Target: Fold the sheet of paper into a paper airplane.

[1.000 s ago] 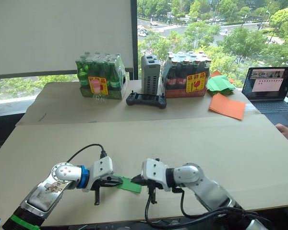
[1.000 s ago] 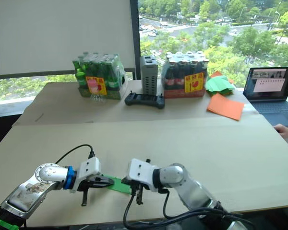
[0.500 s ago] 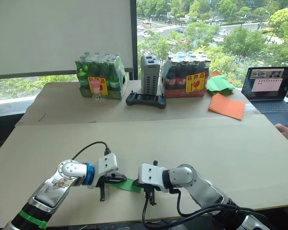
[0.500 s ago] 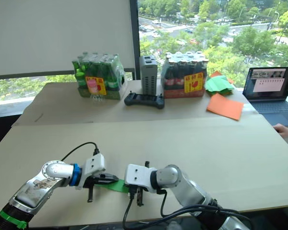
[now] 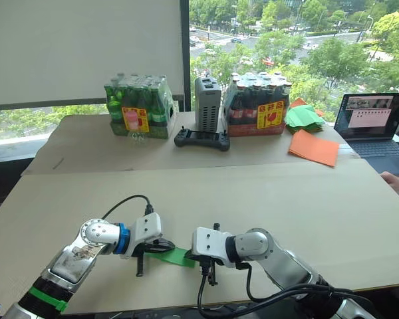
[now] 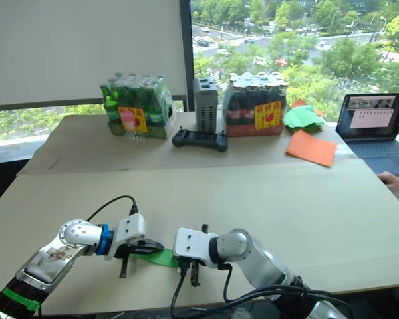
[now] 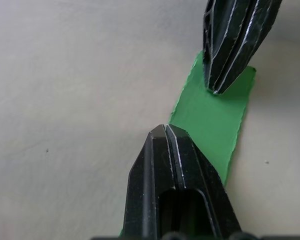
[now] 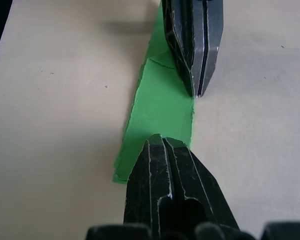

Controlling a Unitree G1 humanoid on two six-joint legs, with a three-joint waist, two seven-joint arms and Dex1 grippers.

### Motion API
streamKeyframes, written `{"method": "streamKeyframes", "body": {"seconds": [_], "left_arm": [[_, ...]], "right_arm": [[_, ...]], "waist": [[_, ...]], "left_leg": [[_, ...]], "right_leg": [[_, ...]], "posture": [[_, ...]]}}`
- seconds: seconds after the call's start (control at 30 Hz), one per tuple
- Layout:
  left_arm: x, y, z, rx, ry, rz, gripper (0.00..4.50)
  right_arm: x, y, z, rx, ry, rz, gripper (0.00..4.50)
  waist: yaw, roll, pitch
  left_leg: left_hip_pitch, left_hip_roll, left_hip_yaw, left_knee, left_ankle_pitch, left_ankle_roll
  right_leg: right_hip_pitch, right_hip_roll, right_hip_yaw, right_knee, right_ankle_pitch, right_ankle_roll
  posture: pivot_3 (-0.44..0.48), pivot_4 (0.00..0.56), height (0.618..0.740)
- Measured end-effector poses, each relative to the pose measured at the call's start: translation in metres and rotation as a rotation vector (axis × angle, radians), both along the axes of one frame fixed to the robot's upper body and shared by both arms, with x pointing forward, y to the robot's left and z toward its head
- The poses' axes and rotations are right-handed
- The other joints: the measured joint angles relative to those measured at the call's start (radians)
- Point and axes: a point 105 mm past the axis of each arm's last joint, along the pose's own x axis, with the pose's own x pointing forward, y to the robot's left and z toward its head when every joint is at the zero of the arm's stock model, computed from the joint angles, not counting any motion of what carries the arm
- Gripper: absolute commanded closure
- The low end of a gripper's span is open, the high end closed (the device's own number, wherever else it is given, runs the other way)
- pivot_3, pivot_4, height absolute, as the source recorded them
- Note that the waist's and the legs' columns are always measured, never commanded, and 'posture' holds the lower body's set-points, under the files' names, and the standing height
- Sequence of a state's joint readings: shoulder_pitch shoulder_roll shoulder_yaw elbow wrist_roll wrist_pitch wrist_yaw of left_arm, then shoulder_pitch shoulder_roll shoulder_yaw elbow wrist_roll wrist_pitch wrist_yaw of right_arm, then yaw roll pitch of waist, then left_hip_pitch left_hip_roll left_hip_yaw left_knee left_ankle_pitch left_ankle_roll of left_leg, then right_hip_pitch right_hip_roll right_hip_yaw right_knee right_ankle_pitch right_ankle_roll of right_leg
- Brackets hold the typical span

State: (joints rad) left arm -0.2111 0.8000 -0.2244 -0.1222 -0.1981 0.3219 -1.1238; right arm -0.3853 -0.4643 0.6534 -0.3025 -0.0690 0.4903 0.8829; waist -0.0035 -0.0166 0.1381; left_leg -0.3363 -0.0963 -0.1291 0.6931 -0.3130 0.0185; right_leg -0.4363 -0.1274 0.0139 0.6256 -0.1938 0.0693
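sheet of paper [image 5: 178, 257] — flat, long axis claw-to-claw

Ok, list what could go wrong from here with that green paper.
Both tools look shut, tips pressing opposite ends of the thin bright green folded paper strip: left tool, right tool. If they pull apart, the strip may tear or a tip may slip off.

The strip lies near the beige table's front edge; a slip could push it off.
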Motion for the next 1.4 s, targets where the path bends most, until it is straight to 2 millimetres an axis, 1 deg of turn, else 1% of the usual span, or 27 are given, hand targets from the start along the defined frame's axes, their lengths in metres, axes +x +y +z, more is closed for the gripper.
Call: {"method": "streamKeyframes", "body": {"seconds": [0.23, 0.63, 0.97, 1.07, 1.13, 1.2, 1.23, 1.27, 1.3, 1.33, 1.37, 1.4], "left_arm": [[0.003, 0.020, -0.001, 0.019, -0.002, 0.050, 4.50], [-0.001, 0.049, 0.000, 0.065, -0.010, 0.122, 4.50], [0.001, 0.055, 0.004, 0.045, -0.008, 0.164, 4.50], [0.002, 0.060, 0.007, 0.016, 0.013, 0.218, 4.50], [0.004, 0.069, 0.012, -0.017, 0.029, 0.281, 4.50], [0.006, 0.073, 0.022, -0.061, 0.027, 0.320, 4.50], [0.006, 0.074, 0.031, -0.102, 0.025, 0.341, 4.50], [0.005, 0.074, 0.043, -0.156, 0.022, 0.358, 4.50], [0.001, 0.072, 0.054, -0.208, 0.024, 0.362, 4.50], [-0.003, 0.069, 0.062, -0.240, 0.027, 0.356, 4.50], [-0.010, 0.067, 0.065, -0.253, 0.036, 0.346, 4.50], [-0.017, 0.065, 0.064, -0.251, 0.052, 0.336, 4.50]], "right_arm": [[0.000, 0.000, 0.000, -0.002, 0.001, 0.007, 4.48], [0.000, 0.000, 0.001, -0.010, 0.004, 0.018, 4.48], [0.002, 0.000, 0.002, -0.010, 0.001, 0.021, 4.48], [0.001, 0.001, 0.006, 0.013, -0.002, 0.022, 4.48], [0.003, -0.005, 0.009, 0.052, 0.021, -0.017, 4.48], [0.006, -0.008, 0.020, 0.104, 0.028, -0.052, 4.48], [0.007, -0.010, 0.032, 0.148, 0.023, -0.065, 4.48], [0.007, -0.012, 0.048, 0.200, 0.008, -0.074, 4.48], [0.006, -0.015, 0.063, 0.242, -0.015, -0.081, 4.48], [0.005, -0.018, 0.075, 0.267, -0.037, -0.084, 4.48], [0.003, -0.020, 0.080, 0.274, -0.052, -0.084, 4.20], [0.000, -0.022, 0.082, 0.276, -0.052, -0.083, 3.86]], "waist": [[-0.011, 0.002, -0.001], [-0.015, 0.002, -0.001], [-0.014, 0.003, -0.001], [-0.012, 0.002, 0.001], [-0.011, 0.000, 0.005], [-0.011, -0.001, 0.009], [-0.010, -0.002, 0.009], [-0.011, -0.003, 0.010], [-0.011, -0.004, 0.010], [-0.011, -0.004, 0.010], [-0.011, -0.004, 0.010], [-0.013, -0.004, 0.010]], "left_leg": [[0.001, 0.004, 0.000, 0.000, -0.002, -0.003], [0.002, 0.007, 0.001, -0.001, -0.002, -0.004], [0.001, 0.007, 0.001, -0.001, -0.002, -0.004], [0.000, 0.007, 0.001, -0.001, -0.002, -0.004], [-0.003, 0.007, 0.000, 0.000, -0.002, -0.004], [-0.008, 0.006, 0.000, 0.001, -0.002, -0.005], [-0.015, 0.006, 0.000, 0.002, -0.002, -0.005], [-0.022, 0.006, 0.000, 0.004, 0.001, -0.010], [-0.024, 0.006, 0.000, 0.005, 0.003, -0.014], [-0.022, 0.006, 0.000, 0.004, 0.003, -0.014], [-0.022, 0.006, 0.000, 0.003, 0.003, -0.013], [-0.022, 0.006, 0.001, 0.002, 0.002, -0.013]], "right_leg": [[0.000, 0.004, 0.000, 0.000, -0.001, -0.001], [-0.001, 0.007, 0.000, 0.000, -0.001, -0.003], [-0.001, 0.007, 0.000, 0.001, -0.001, -0.003], [-0.003, 0.007, 0.000, 0.001, -0.001, -0.003], [-0.005, 0.007, 0.000, 0.001, 0.001, -0.007], [-0.010, 0.007, 0.000, 0.001, 0.003, -0.010], [-0.016, 0.007, 0.000, 0.002, 0.004, -0.012], [-0.023, 0.007, 0.000, 0.003, 0.005, -0.013], [-0.025, 0.007, 0.000, 0.003, 0.005, -0.013], [-0.024, 0.007, 0.000, 0.003, 0.005, -0.013], [-0.024, 0.007, -0.001, 0.001, 0.005, -0.013], [-0.024, 0.007, -0.001, -0.001, 0.005, -0.013]], "posture": [[0.000, 0.150, 0.696], [0.000, 0.150, 0.696], [0.000, 0.150, 0.696], [0.000, 0.150, 0.696], [0.000, 0.150, 0.696], [0.000, 0.150, 0.696], [0.000, 0.150, 0.696], [0.000, 0.150, 0.696], [0.000, 0.150, 0.696], [0.000, 0.150, 0.696], [0.000, 0.150, 0.696], [0.000, 0.150, 0.696]]}}
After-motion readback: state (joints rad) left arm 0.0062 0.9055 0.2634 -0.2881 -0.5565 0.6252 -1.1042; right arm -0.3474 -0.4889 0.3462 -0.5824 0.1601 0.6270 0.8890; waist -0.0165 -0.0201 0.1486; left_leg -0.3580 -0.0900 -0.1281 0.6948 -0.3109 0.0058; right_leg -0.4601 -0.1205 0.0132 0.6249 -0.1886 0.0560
